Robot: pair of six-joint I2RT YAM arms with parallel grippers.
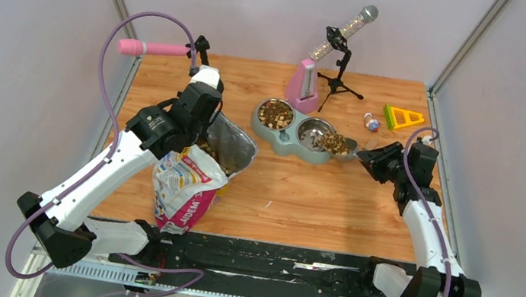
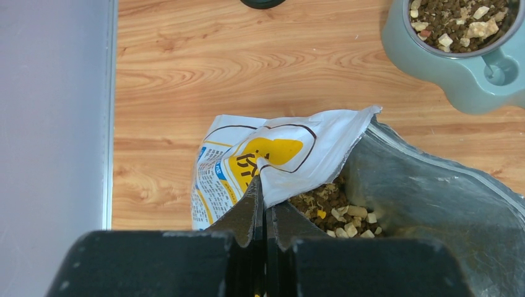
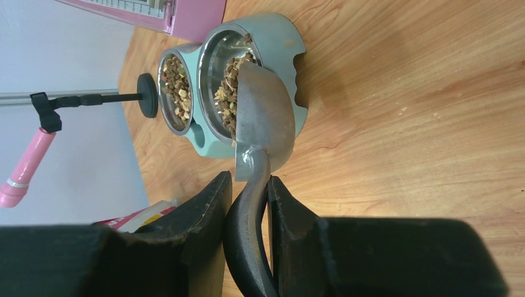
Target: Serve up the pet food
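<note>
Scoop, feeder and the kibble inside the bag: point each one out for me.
scoop [image 3: 263,105], right wrist view, on its metal bowl.
feeder [image 2: 458,80], left wrist view, on its teal outer wall.
kibble [image 2: 328,203], left wrist view, on the heap inside the open bag [image 2: 291,161].

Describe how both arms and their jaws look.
The left arm and right arm have white shells with black joints and bases. Purple cables trail along both. The jaws are black and wedge-shaped.
</note>
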